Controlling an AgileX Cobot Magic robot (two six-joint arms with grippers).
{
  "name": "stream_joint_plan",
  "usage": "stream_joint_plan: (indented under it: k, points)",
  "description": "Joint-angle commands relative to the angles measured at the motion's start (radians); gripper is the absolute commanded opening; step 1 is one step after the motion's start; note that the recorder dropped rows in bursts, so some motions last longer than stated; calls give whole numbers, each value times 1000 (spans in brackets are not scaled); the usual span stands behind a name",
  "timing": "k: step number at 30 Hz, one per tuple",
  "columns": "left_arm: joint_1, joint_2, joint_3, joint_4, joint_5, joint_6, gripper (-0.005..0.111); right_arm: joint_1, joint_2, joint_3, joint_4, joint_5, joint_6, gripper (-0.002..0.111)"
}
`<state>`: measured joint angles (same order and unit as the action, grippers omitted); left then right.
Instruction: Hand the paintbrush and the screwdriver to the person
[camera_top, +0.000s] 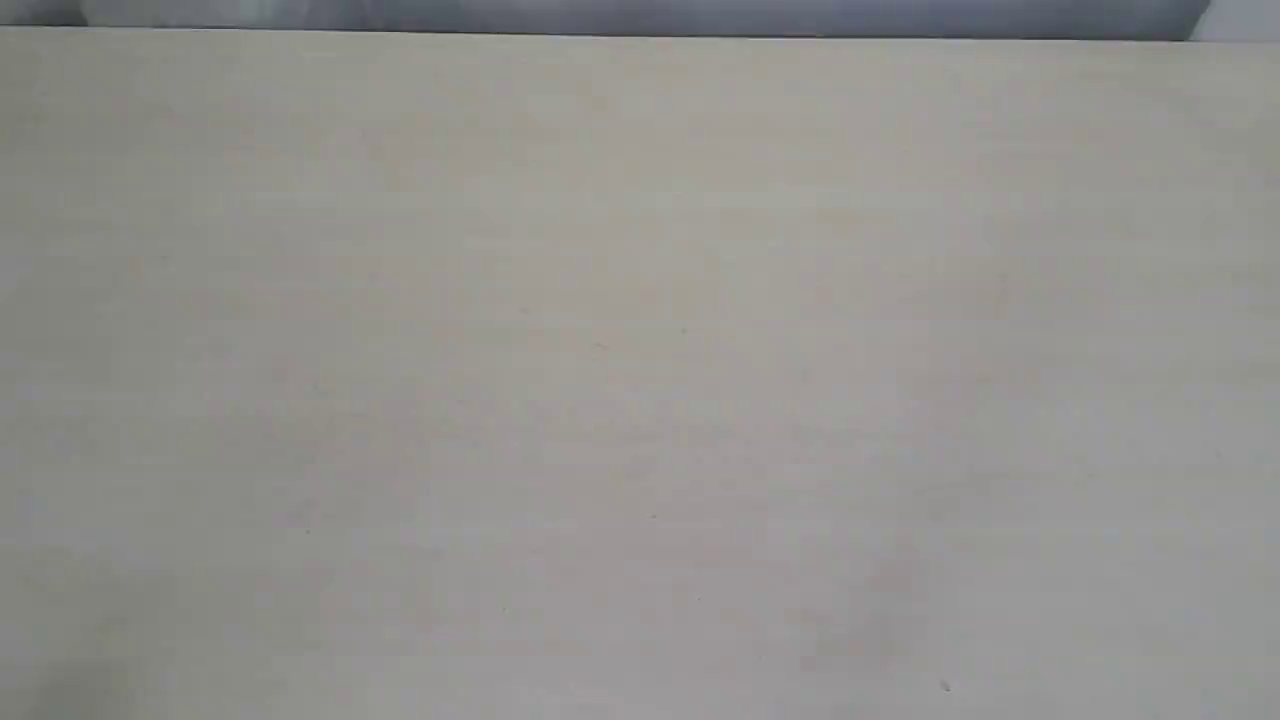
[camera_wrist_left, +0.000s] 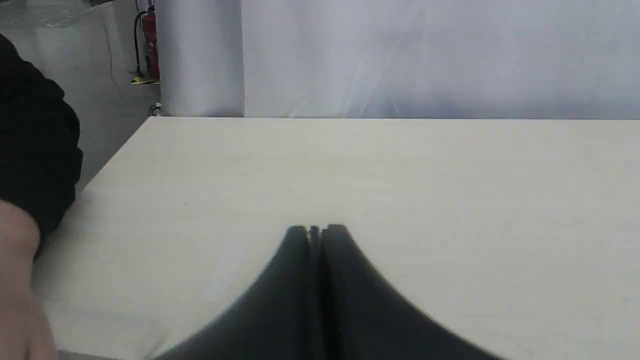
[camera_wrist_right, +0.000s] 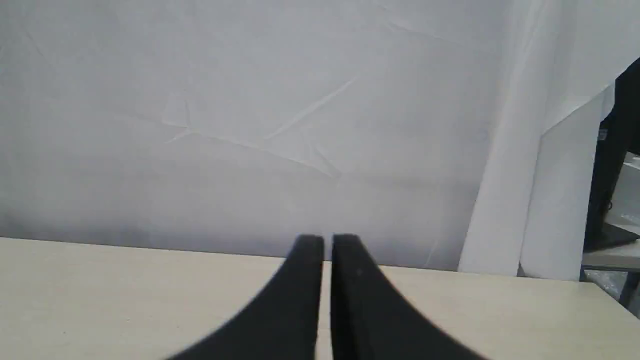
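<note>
Neither the paintbrush nor the screwdriver shows in any view. The exterior view holds only the bare pale table (camera_top: 640, 380), with no gripper in it. My left gripper (camera_wrist_left: 315, 231) hangs over the table with its black fingers pressed together and nothing between them. A person's hand (camera_wrist_left: 17, 280) with a black sleeve (camera_wrist_left: 35, 145) sits at the edge of the left wrist view, beside the table's side edge. My right gripper (camera_wrist_right: 327, 241) is shut too, a hairline gap between its fingers, pointing toward the table's far edge.
A white cloth backdrop (camera_wrist_right: 250, 125) hangs behind the table's far edge (camera_wrist_left: 390, 118). A red fire extinguisher (camera_wrist_left: 150, 42) stands on the floor beyond the table corner. A black stand (camera_wrist_right: 612, 165) is off the table's other end.
</note>
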<state>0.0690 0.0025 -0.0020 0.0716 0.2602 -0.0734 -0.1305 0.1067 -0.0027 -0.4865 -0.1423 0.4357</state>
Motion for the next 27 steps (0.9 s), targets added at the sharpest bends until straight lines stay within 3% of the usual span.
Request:
stream_joint_plan:
  k: [1, 10, 18, 27]
  points:
    - [-6, -2, 2, -3, -13, -2, 0, -7, -5, 3, -8, -3, 2, 5]
    - [-6, -2, 2, -2, -12, -2, 0, -6, -5, 3, 9, 14, -4, 5]
    - [-6, -2, 2, -2, -12, -2, 0, -6, -5, 3, 316, 21, -330, 5]
    - [-6, -2, 2, -2, -12, -2, 0, -6, -5, 3, 344, 45, -330, 5]
